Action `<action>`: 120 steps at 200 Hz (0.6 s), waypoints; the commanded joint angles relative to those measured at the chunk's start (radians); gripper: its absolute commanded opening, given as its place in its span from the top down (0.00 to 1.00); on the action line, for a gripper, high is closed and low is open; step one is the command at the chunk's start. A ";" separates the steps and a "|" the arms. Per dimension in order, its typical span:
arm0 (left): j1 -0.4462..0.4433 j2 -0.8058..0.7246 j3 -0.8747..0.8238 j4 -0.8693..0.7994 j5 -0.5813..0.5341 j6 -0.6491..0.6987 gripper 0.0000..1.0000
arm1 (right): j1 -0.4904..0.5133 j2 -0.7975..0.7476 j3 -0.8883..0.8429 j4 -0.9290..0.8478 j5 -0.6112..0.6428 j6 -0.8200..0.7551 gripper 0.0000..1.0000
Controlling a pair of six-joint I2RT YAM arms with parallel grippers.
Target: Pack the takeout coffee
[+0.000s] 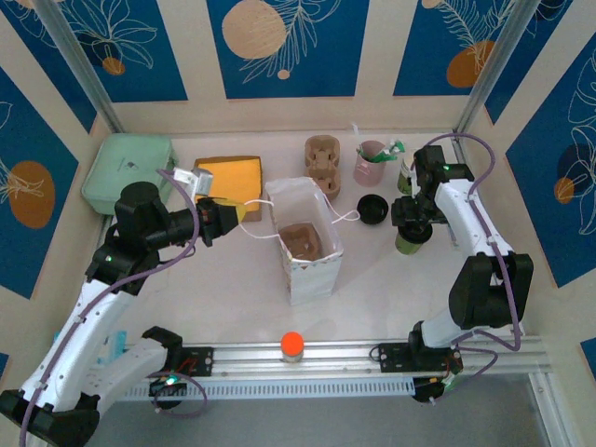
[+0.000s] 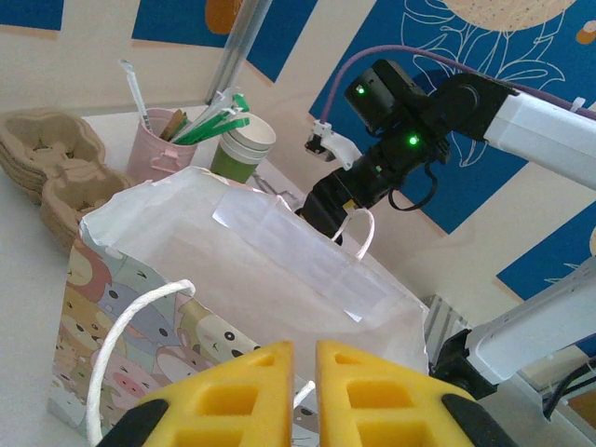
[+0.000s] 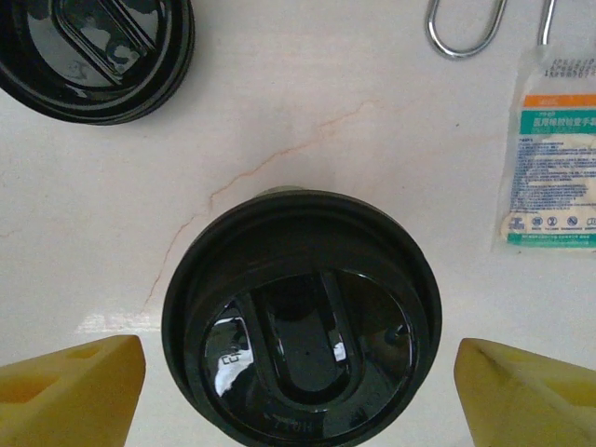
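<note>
The takeout coffee (image 1: 411, 242), an olive-green cup with a black lid (image 3: 298, 317), stands on the table right of the bag. My right gripper (image 3: 298, 382) hangs straight above it, open, one yellow finger (image 3: 70, 391) on each side of the lid and clear of it. The white paper bag (image 1: 312, 275) with cartoon animals on its side (image 2: 140, 307) stands open in the middle, a brown cup carrier inside. My left gripper (image 1: 235, 212) is at the bag's left, its yellow fingers (image 2: 233, 391) shut on the white string handle (image 1: 261, 231).
A loose black lid (image 1: 372, 209) lies left of the coffee. At the back stand a pink cup with straws (image 1: 371, 160), a lidless green cup (image 2: 244, 147) and stacked brown carriers (image 1: 322, 163). An orange pad (image 1: 228, 177) and a mint box (image 1: 128, 172) lie back left.
</note>
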 commanded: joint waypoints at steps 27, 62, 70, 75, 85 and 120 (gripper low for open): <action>-0.008 -0.012 0.007 -0.013 0.004 0.031 0.86 | -0.007 0.017 -0.021 0.006 -0.026 0.017 0.14; -0.008 -0.012 0.007 -0.012 0.006 0.030 0.86 | -0.011 0.017 -0.040 0.021 -0.027 0.017 0.14; -0.008 -0.013 0.008 -0.013 0.004 0.030 0.86 | -0.013 0.018 -0.042 0.024 -0.023 0.018 0.15; -0.008 -0.013 0.008 -0.013 0.004 0.030 0.86 | -0.014 0.021 -0.042 0.025 -0.024 0.018 0.15; -0.007 -0.013 0.008 -0.015 0.003 0.030 0.86 | -0.014 0.027 -0.039 0.022 -0.028 0.020 0.15; -0.007 -0.016 0.006 -0.016 0.002 0.029 0.86 | -0.014 0.035 -0.051 0.029 -0.035 0.026 0.18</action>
